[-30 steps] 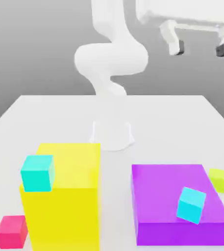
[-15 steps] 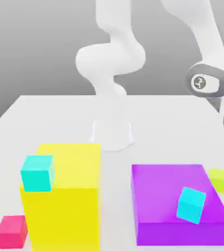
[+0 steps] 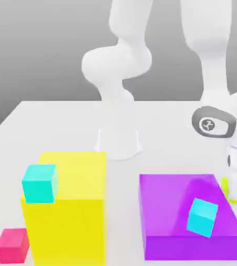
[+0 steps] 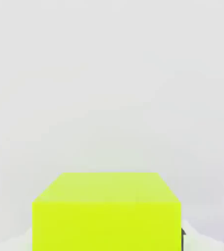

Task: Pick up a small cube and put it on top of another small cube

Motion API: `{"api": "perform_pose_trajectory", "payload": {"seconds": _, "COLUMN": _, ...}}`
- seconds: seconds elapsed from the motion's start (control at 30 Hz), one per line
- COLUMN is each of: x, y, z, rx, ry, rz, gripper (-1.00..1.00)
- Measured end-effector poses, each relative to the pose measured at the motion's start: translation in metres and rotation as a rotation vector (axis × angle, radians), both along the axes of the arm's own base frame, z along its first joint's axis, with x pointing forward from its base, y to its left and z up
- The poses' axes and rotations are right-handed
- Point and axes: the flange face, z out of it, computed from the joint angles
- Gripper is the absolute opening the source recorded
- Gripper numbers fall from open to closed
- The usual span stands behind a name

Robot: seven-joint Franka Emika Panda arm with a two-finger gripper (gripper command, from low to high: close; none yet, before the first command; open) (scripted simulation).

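The small cube (image 4: 106, 215), plain lime, sits on the white table right under my hand, and a dark fingertip (image 4: 183, 238) presses against one of its sides. In the exterior view my gripper (image 3: 232, 191) has come down at the exterior view's right, just beside the purple block (image 3: 177, 208). The white hand covers most of the small cube (image 3: 226, 186), so just a thin lime edge shows. The gripper is shut on this cube, which rests on the table.
A cyan cube (image 3: 202, 217) lies tilted on the purple block. Another cyan cube (image 3: 39, 183) sits on the tall yellow block (image 3: 73, 213). A pink cube (image 3: 12, 245) lies on the table (image 3: 47, 124) at the left. The arm's base (image 3: 119, 143) stands behind.
The hand has dropped from high above the table down onto the lime cube at the right. Its fingers, wide open before, have shut on the cube.
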Motion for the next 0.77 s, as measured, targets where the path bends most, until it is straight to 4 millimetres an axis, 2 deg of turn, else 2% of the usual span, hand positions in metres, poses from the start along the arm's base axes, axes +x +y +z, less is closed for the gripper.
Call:
{"api": "perform_pose_trajectory", "payload": {"seconds": 0.1, "x": 0.003, "y": -0.002, "z": 0.031, "rx": -0.002, "ry": -0.001, "rz": -0.009, "gripper": -1.0}}
{"api": "perform_pose_trajectory", "payload": {"seconds": 0.2, "x": 0.046, "y": -0.02, "z": 0.059, "rx": -0.007, "ry": -0.005, "rz": -0.139, "gripper": -1.0}}
{"api": "perform_pose_trajectory", "payload": {"seconds": 0.33, "x": 0.113, "y": -0.068, "z": 0.098, "rx": -0.008, "ry": -0.005, "rz": -0.367, "gripper": -1.0}}
{"api": "perform_pose_trajectory", "payload": {"seconds": 0.5, "x": 0.175, "y": -0.136, "z": 0.153, "rx": -0.002, "ry": 0.0, "rz": -0.619, "gripper": -1.0}}
{"api": "perform_pose_trajectory", "payload": {"seconds": 0.53, "x": 0.184, "y": -0.151, "z": 0.156, "rx": -0.001, "ry": 0.001, "rz": -0.662, "gripper": -1.0}}
{"api": "perform_pose_trajectory", "payload": {"seconds": 0.6, "x": 0.194, "y": -0.17, "z": 0.137, "rx": -0.001, "ry": 0.001, "rz": -0.713, "gripper": -1.0}}
{"api": "perform_pose_trajectory", "payload": {"seconds": 0.63, "x": 0.188, "y": -0.155, "z": 0.123, "rx": -0.001, "ry": 0.001, "rz": -0.681, "gripper": -1.0}}
{"api": "perform_pose_trajectory", "payload": {"seconds": 0.67, "x": 0.186, "y": -0.15, "z": 0.111, "rx": -0.001, "ry": 0.001, "rz": -0.67, "gripper": 1.0}}
{"api": "perform_pose_trajectory", "payload": {"seconds": 0.77, "x": 0.186, "y": -0.15, "z": 0.111, "rx": -0.001, "ry": 0.001, "rz": -0.67, "gripper": 1.0}}
